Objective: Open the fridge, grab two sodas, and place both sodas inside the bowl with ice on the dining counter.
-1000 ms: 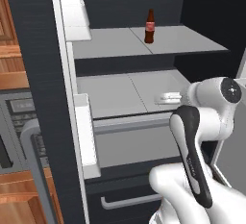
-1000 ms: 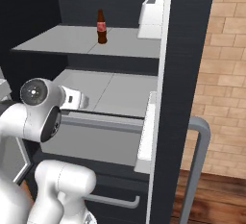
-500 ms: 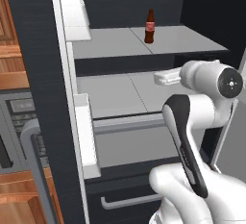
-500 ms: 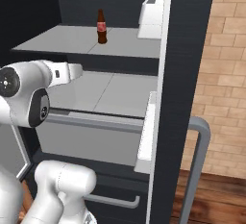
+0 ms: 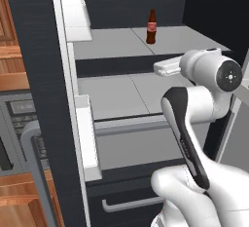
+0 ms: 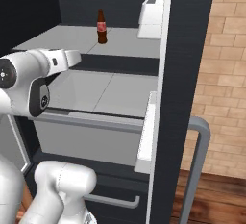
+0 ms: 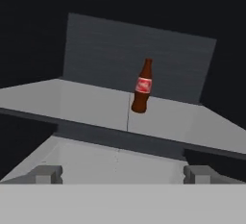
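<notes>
The fridge (image 5: 34, 50) stands open, its pale grey shelves (image 6: 105, 91) bare apart from one soda. That soda, a slim dark-brown bottle with a red label (image 5: 151, 27) (image 6: 101, 26) (image 7: 141, 86), is upright on the upper shelf about midway back. My gripper (image 7: 123, 175) is open and holds nothing. It hovers over the lower shelf, facing the bottle from a short way in front and slightly below. The white hand (image 5: 168, 67) (image 6: 67, 57) sits at about the height of the upper shelf's front edge. The bowl and the dining counter are out of view.
White door bins (image 5: 78, 11) (image 6: 153, 6) hang on the open doors at either side, with grey bar handles (image 5: 36, 172) (image 6: 199, 160) below. A black drawer with a handle (image 5: 131, 204) sits under the shelves. A brick wall (image 6: 230, 74) lies right; a grey microwave (image 5: 12, 119) lies left.
The hand has risen from just above the lower shelf to the height of the upper shelf's edge. The jaws have stayed open. The bottle has not moved.
</notes>
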